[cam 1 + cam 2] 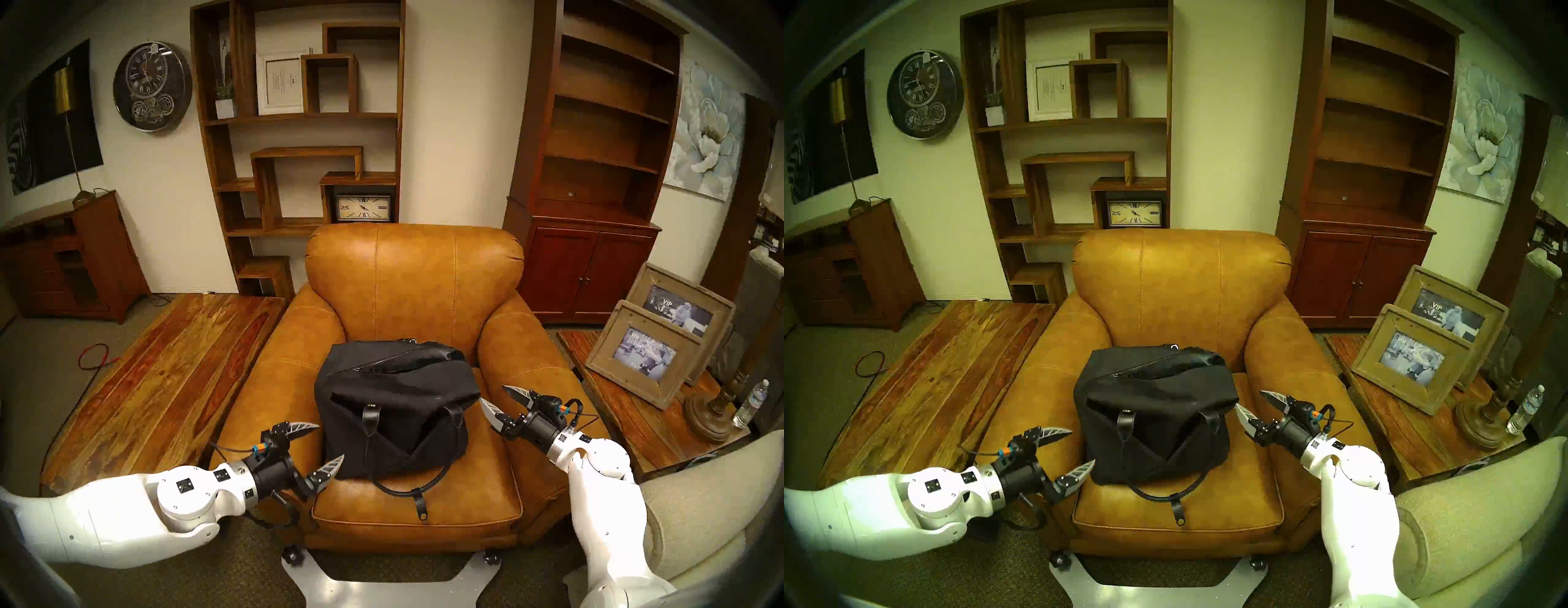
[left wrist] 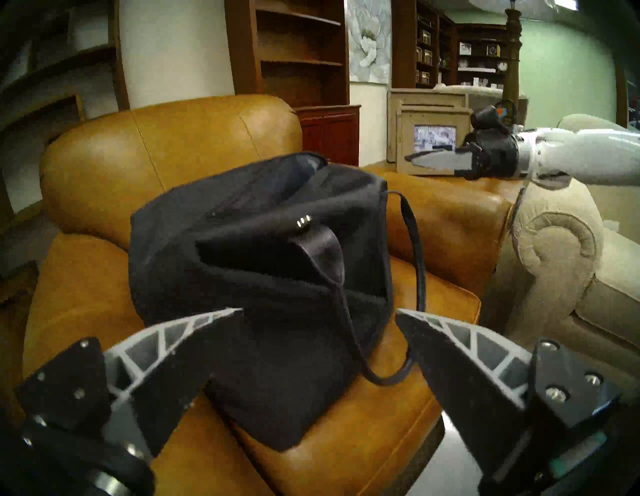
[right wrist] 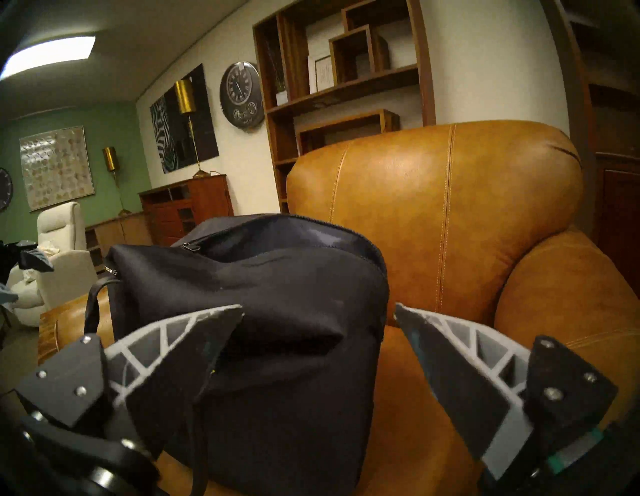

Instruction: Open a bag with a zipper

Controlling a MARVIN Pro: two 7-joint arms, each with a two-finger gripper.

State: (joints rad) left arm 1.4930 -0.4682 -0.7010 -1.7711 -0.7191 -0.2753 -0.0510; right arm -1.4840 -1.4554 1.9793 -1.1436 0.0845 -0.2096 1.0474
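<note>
A soft black bag [image 1: 396,403] slumps on the seat cushion of a tan leather armchair [image 1: 415,271], flanked by two robot arms, neither one touching it. The left gripper [image 1: 326,443] hovers just beside the bag's lower left corner with its jaws spread wide and empty; the right gripper [image 1: 498,399] hangs near the bag's right side, likewise wide apart and holding nothing.

The zipper [image 1: 394,358] runs along the top of the bag, from the near left toward the chair's back. In the right wrist view a small metal pull [image 3: 189,246] sits toward the left end of the track, and the far stretch of the top seems to gape, though whether the teeth there are parted cannot be told for sure.

The bag looks light and limp: its fabric folds and sags, and one looped handle [image 1: 407,479] has flopped forward onto the cushion with a strap [image 1: 421,505] trailing from it. Cloth this loose is likely to bunch and drag along with the slider rather than resist it. A sound approach would be for one gripper to pinch the fabric or a handle base near the zipper's end as an anchor, while the other nips the small, probably slick pull and draws it straight along the track.
</note>
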